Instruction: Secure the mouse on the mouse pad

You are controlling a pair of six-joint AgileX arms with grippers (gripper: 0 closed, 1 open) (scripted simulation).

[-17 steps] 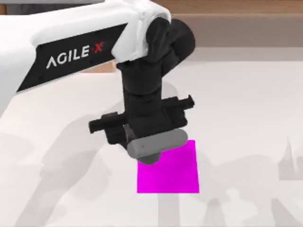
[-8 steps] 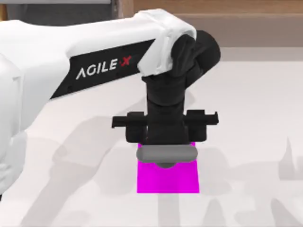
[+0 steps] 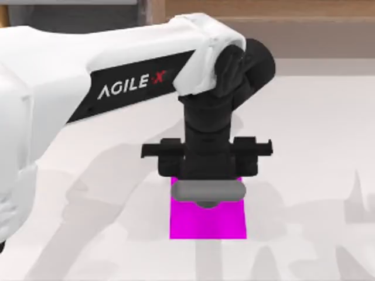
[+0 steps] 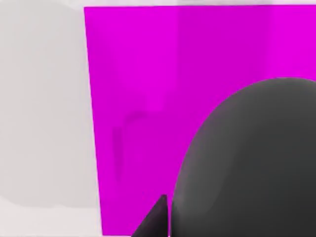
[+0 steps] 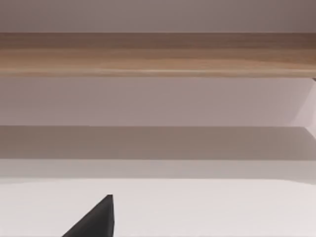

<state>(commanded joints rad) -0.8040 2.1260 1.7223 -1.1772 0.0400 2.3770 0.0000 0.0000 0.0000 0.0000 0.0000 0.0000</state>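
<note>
Left claw (image 3: pixel 206 202): over the pad's far edge, grasping the mouse (image 4: pixel 252 163).
Mouse: held just above the mouse pad (image 3: pixel 208 221), near one side of it.
Risk: let go too near the edge and the mouse may overhang onto the bench (image 3: pixel 304 129).
Arm pose: left arm reaches across, wrist pointing straight down.
Right claw: parked, can't tell its state.

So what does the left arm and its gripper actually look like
The left arm has a glossy white shell with a black side panel lettered AGILE X in white, the X red. Its wrist is black and rounded, ending in a black crossbar with a grey cylinder beneath. The left gripper shows a dark, wedge-shaped finger.
</note>
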